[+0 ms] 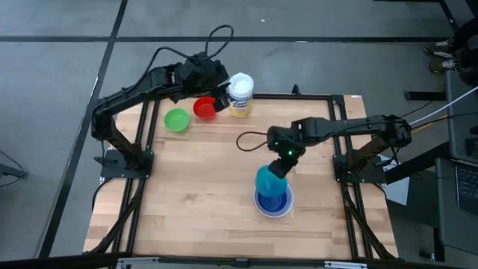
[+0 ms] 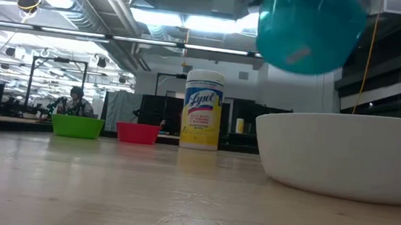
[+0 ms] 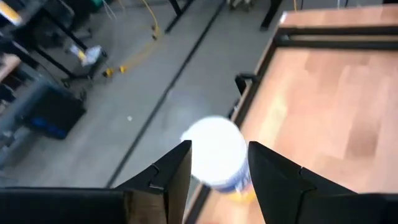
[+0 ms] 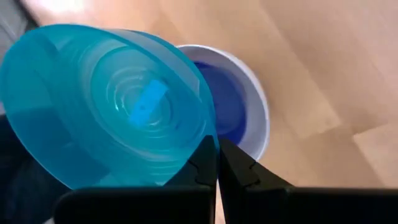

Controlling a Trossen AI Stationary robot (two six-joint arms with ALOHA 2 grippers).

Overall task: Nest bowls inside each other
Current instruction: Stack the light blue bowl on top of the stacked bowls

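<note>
A cyan bowl point(image 1: 267, 179) point(image 2: 309, 31) hangs tilted in the air, with my right gripper point(image 4: 217, 149) point(image 1: 278, 166) shut on it. Just below it the dark blue bowl point(image 4: 225, 102) sits inside the white bowl point(image 1: 273, 211) point(image 2: 350, 155), which rests on the table. Near the far edge the green bowl point(image 1: 176, 119) point(image 2: 77, 126) and the red bowl point(image 1: 204, 109) point(image 2: 137, 133) stand side by side. My left gripper point(image 3: 217, 168) point(image 1: 219, 96) is open and raised between the red bowl and a white tub point(image 3: 214, 152). My right gripper pinches the cyan bowl's rim point(image 4: 200, 138) between its two fingers, which slant down from above. The bowl is lifted clear, tipped onto its side, hanging over the white bowl's far left edge.
The white tub with a yellow label point(image 1: 240, 93) point(image 2: 202, 109) stands at the far edge, right of the red bowl. A black cable point(image 1: 250, 140) loops over the table by the right arm. Bare wood point(image 1: 194, 194) lies to the near left.
</note>
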